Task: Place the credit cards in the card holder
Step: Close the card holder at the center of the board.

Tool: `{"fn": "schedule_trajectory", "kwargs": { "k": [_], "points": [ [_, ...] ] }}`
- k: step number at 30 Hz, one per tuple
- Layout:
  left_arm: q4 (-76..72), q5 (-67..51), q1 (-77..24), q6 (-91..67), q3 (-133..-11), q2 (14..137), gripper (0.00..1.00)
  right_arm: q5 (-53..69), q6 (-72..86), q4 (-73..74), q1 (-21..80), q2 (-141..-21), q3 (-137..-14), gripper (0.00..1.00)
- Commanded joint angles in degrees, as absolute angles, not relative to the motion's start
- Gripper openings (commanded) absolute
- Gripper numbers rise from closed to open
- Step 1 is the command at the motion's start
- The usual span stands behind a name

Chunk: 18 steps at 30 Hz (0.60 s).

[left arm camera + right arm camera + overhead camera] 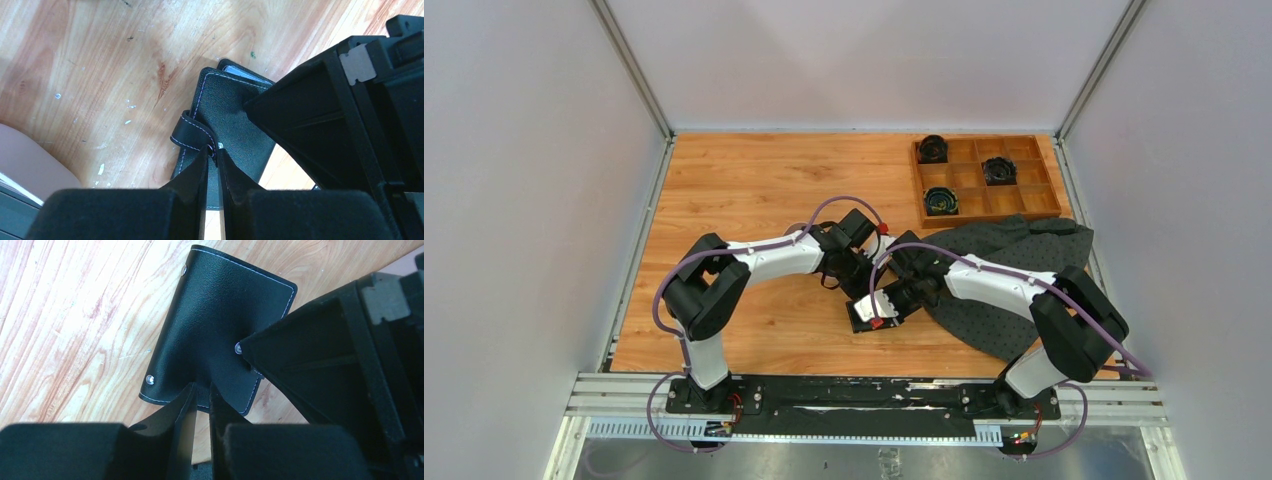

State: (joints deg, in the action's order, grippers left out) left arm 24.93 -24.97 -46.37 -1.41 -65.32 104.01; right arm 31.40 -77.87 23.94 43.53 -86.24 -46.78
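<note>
The black card holder [864, 318] lies on the wooden table between both arms. In the left wrist view the card holder [235, 110] is folded, and a pale credit card edge [246, 75] peeks out at its far end. My left gripper [214, 152] is shut on the card holder at its stitched snap tab [192, 132]. In the right wrist view my right gripper [201, 387] is shut on the near edge of the card holder's cover [220, 325], which has silver snaps. In the top view the left gripper [856, 283] and right gripper [894, 300] nearly touch. Other cards are hidden.
A wooden compartment box [1014, 205] with three black round parts stands at the back right. A dark grey cloth [1014, 290] lies under the right arm. A pale-rimmed tray [25, 160] shows at the left wrist view's lower left.
</note>
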Motion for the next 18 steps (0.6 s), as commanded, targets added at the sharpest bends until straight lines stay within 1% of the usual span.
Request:
{"fn": "schedule_trajectory", "kwargs": {
  "k": [1,11,18],
  "points": [
    [29.3,-23.5,-47.0,-0.1,-65.3,105.3,0.12,29.3,-77.5,25.1,44.6,-88.3,-46.6,0.18],
    [27.9,-26.9,-47.0,-0.3,-65.1,104.5,0.22,29.5,-77.3,25.3,44.6,-88.2,-46.6,0.17],
    [24.5,-30.3,-45.5,-3.3,-63.2,102.4,0.34,30.2,-75.9,25.4,44.6,-87.5,-46.8,0.17]
  ]
}}
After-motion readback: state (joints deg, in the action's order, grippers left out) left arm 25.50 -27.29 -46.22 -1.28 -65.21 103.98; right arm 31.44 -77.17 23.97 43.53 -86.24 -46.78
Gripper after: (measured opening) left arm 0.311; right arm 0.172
